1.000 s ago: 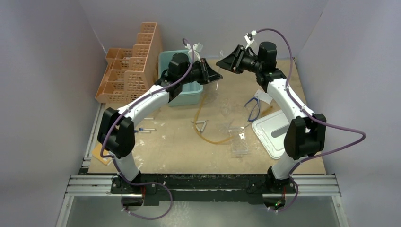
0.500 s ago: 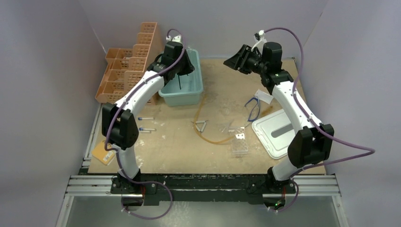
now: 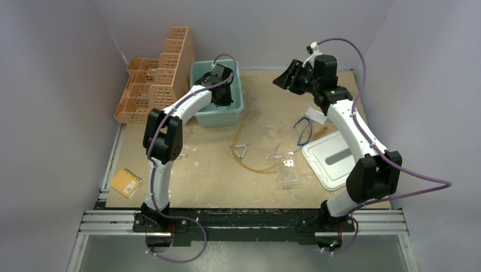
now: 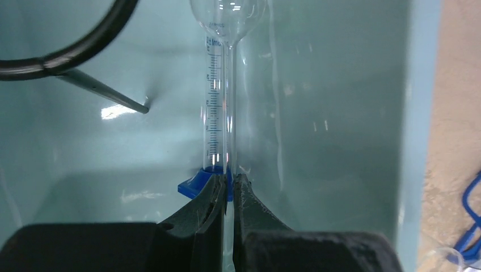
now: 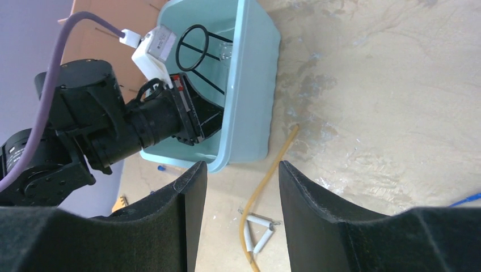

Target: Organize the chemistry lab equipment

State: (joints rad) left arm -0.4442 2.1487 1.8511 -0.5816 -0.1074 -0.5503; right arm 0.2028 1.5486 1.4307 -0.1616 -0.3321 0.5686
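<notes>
My left gripper (image 4: pixel 230 177) reaches down into the teal bin (image 3: pixel 238 105) and is shut on a thin clear glass stem (image 4: pixel 231 113) that ends in a bulb (image 4: pixel 227 11). Beside the stem lies a graduated cylinder (image 4: pixel 214 107) with a blue base. A black wire ring with stem (image 4: pixel 68 56) lies in the bin too. My right gripper (image 5: pixel 243 170) hangs open and empty above the table's back right. On the table lie the amber hose (image 3: pixel 241 136), the wire triangle (image 3: pixel 241 150), the blue-framed goggles (image 3: pixel 305 127) and the clear tube rack (image 3: pixel 286 170).
The orange lattice basket rack (image 3: pixel 156 85) stands left of the bin. A small orange notepad (image 3: pixel 126 182) lies at the front left. A white tray (image 3: pixel 332 158) sits at the right. A blue-capped tube (image 5: pixel 161 168) lies near the bin's front.
My left arm has swung left from the table's middle and lowered the glass piece into the teal bin. My right gripper has opened wider and drawn back to the right.
</notes>
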